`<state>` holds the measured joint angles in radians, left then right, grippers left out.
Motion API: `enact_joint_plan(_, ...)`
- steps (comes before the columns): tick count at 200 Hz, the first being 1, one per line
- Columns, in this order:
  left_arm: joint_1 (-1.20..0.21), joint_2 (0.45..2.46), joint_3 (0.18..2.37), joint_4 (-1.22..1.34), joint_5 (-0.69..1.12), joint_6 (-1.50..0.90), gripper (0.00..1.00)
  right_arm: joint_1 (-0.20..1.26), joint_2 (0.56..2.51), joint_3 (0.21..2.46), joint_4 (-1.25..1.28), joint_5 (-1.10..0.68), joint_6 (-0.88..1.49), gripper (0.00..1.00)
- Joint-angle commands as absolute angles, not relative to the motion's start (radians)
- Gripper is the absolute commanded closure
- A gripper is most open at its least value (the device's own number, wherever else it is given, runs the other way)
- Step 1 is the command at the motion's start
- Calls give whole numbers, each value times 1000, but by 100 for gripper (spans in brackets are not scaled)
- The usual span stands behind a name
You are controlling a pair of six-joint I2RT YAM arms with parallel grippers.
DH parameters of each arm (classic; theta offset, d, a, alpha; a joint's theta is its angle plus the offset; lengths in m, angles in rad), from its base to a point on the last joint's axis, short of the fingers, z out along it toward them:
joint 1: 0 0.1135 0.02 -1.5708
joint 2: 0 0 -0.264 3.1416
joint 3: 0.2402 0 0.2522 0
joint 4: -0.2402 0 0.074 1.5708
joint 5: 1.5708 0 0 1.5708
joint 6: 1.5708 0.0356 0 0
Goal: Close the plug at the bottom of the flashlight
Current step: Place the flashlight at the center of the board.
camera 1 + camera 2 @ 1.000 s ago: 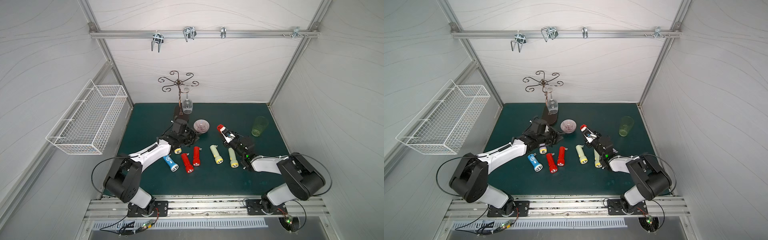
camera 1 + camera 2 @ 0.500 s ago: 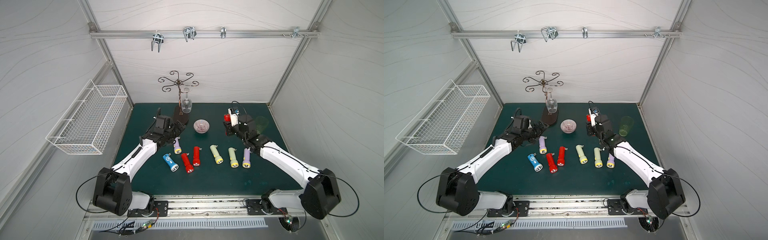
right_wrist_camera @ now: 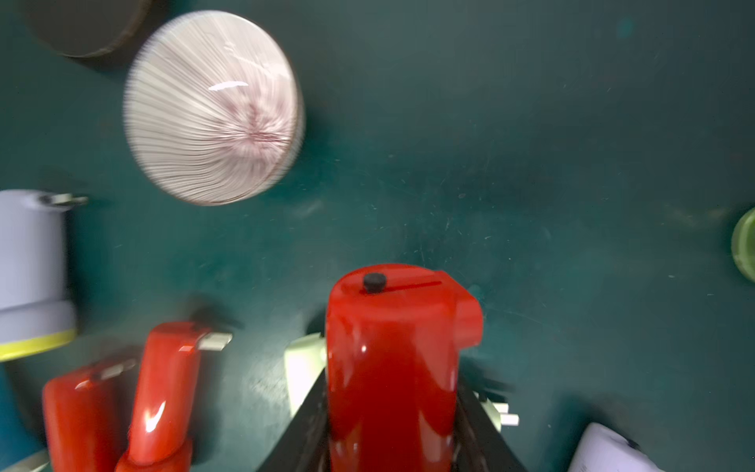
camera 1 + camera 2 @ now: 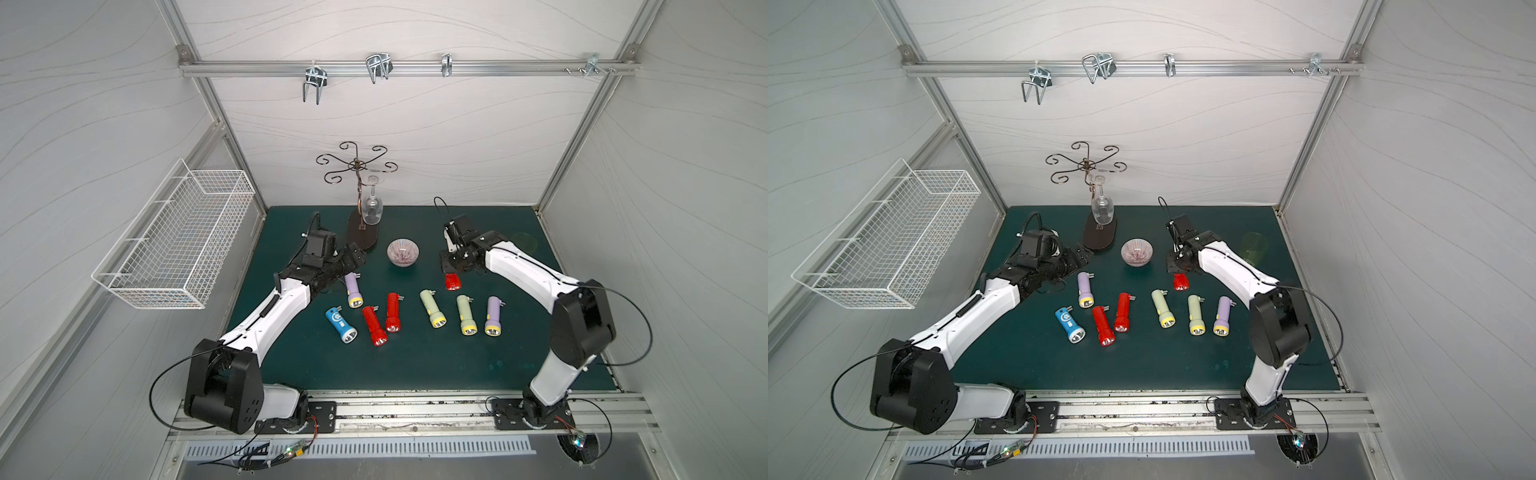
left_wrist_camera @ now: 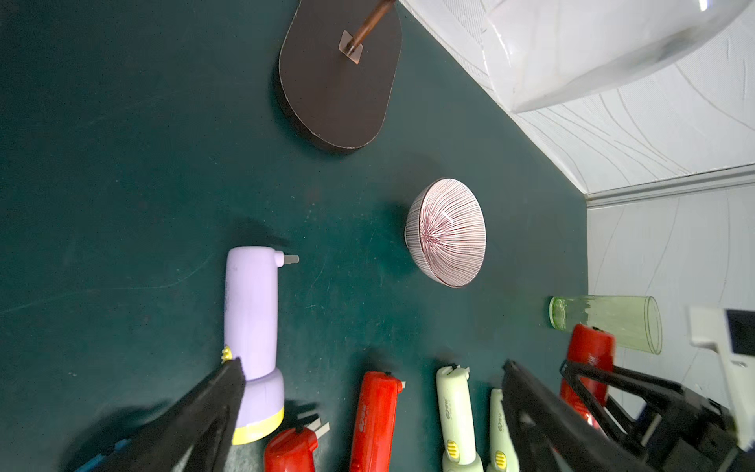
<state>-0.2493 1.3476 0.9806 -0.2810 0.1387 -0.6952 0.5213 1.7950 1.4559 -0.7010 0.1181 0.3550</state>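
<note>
The right gripper (image 3: 394,412), clamped on a red torch (image 3: 388,351), has brought it nearer; the left gripper (image 4: 355,254) now gapes wide, empty, beside the left purple torch (image 4: 353,289).

Left arm (image 4: 270,316) stretched forward, left gripper (image 5: 371,376) spread wide. Right arm (image 4: 523,270) bent inward, right gripper (image 3: 392,392) angled downward, clamped tight.

Finding no legible text; only making out small blurred marks on a red flashlight (image 5: 590,347), a pale green flashlight (image 5: 453,408) and a blue flashlight (image 4: 338,322)
</note>
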Motion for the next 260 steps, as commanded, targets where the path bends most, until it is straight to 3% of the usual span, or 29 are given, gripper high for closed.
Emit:
enact_joint_plan(1,-244,1315,995,-265,134,-650,1,470,1896,1545,-805,56,415,100)
enact_joint_plan(63,-244,1305,996,-270,145,-656,1,428,2138,1720,-836,83,401,100)
enact_joint_plan(127,-244,1312,992,-267,158,-673,0,426,2265,1805,-859,109,397,100)
enact_joint_plan(143,-244,1315,991,-265,161,-675,0,425,2271,1804,-858,111,400,91)
enact_joint_plan(149,-244,1317,991,-265,163,-675,0,425,2272,1805,-859,109,402,83)
enact_joint_plan(161,-244,1317,991,-261,172,-679,0,425,2269,1804,-857,105,406,56)
enact_joint_plan(175,-244,1319,988,-256,181,-683,0,428,2261,1810,-857,105,411,44)
enact_joint_plan(203,-245,1318,985,-250,192,-685,0,429,2222,1828,-867,110,415,37)
enact_joint_plan(260,-302,1324,979,-236,208,-689,0,436,2041,1759,-876,148,394,36)
